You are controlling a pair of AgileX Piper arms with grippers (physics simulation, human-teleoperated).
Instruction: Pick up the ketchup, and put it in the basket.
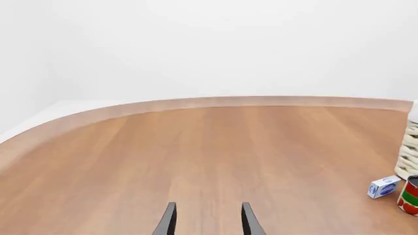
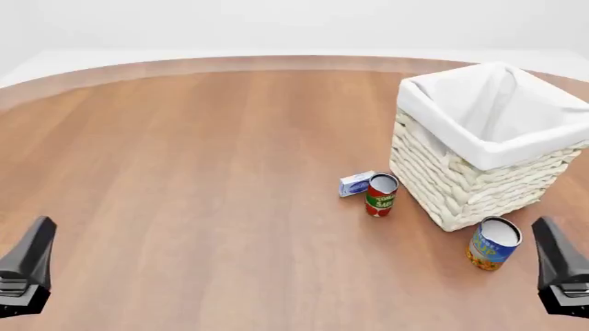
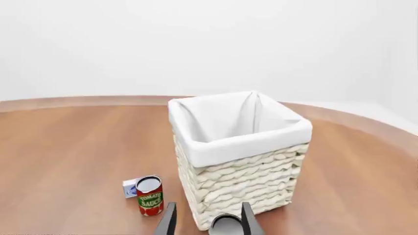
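The ketchup is out of view in all three views. The basket, white wicker with a white cloth liner over its rim, stands at the right of the table; no bottle shows in the part of its inside that I see. It fills the right wrist view, close ahead of the right gripper, whose fingers stand apart and hold nothing. The left gripper is also open and holds nothing, over bare wood at the near left. In the front view both grippers sit low at the near corners.
A red-and-green tomato sauce can and a small blue-and-white box stand just left of the basket. A blue-and-yellow can stands at the basket's near corner, just ahead of the right gripper. The table's curved far edge runs behind.
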